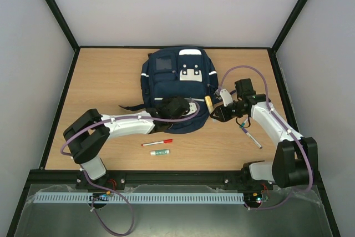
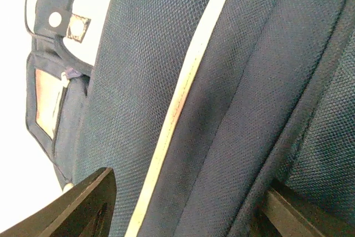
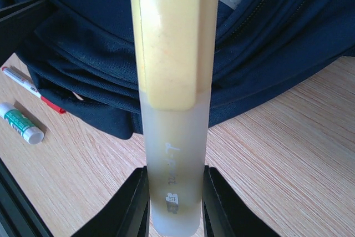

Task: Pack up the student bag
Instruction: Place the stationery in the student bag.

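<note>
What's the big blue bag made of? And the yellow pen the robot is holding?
The student bag looks like woven cloth, maybe nylon: tiny criss-cross threads show, and it is matte. The yellow pen in the right tool looks like smooth plastic; the pinched end is frosted and slightly see-through.

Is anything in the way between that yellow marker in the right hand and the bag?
Nothing visible. The marker held by the right hand has its tip right at the bag's side. Whether a pocket is open there, I can't tell.
</note>
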Robot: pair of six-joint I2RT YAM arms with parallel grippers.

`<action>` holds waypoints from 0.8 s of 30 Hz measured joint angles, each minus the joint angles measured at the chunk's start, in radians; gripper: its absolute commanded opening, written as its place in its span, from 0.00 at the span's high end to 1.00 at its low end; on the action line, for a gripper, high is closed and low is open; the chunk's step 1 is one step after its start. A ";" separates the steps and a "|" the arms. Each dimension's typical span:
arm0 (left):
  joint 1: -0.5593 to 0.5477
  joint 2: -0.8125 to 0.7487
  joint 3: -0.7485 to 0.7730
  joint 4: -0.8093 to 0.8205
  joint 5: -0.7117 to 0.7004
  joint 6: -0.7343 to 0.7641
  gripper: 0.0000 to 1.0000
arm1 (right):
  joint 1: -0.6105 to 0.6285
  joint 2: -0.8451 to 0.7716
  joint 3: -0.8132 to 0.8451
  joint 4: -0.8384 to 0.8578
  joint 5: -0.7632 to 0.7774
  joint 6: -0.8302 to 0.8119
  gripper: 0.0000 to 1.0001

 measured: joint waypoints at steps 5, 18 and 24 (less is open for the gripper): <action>0.000 -0.002 0.002 0.028 -0.006 0.013 0.36 | 0.000 0.003 0.000 0.000 0.002 0.000 0.83; 0.046 -0.035 -0.007 0.175 -0.068 0.040 0.36 | -0.006 0.008 0.000 0.006 0.014 0.000 0.83; 0.077 -0.030 -0.017 0.179 -0.033 0.011 0.53 | -0.008 0.002 0.000 0.008 0.050 -0.015 0.84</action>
